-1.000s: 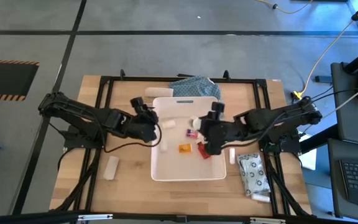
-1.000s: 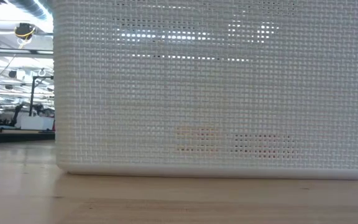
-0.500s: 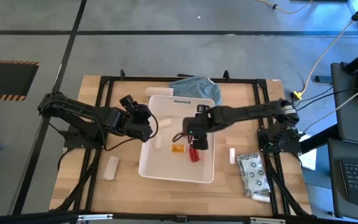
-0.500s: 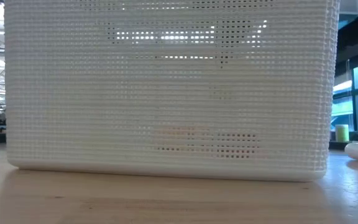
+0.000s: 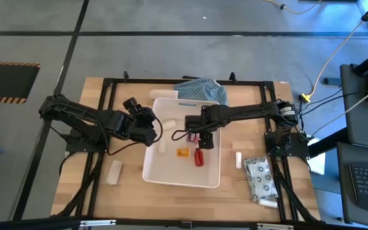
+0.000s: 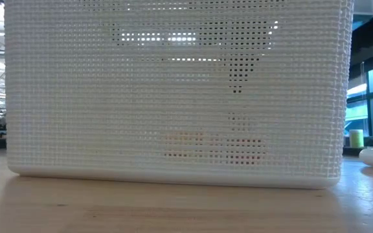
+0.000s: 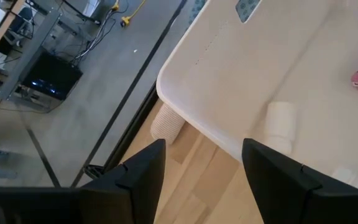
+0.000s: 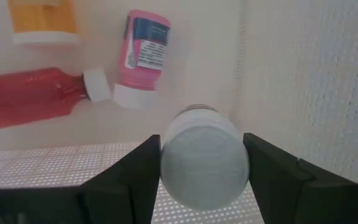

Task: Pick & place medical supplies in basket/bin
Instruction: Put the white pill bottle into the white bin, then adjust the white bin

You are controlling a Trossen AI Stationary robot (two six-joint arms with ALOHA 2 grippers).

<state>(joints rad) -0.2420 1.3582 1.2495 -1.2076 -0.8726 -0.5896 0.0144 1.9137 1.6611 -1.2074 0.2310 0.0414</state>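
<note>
Since a second ago my right arm has swung across and shoved the basket (image 5: 183, 172) leftward; its right claw (image 5: 204, 136) now hangs inside, clamped on a white bottle (image 8: 204, 163) above the red bottle (image 5: 199, 157). I judge a release is next. Left claw (image 5: 151, 125) waits wide, empty, at the rim
</note>
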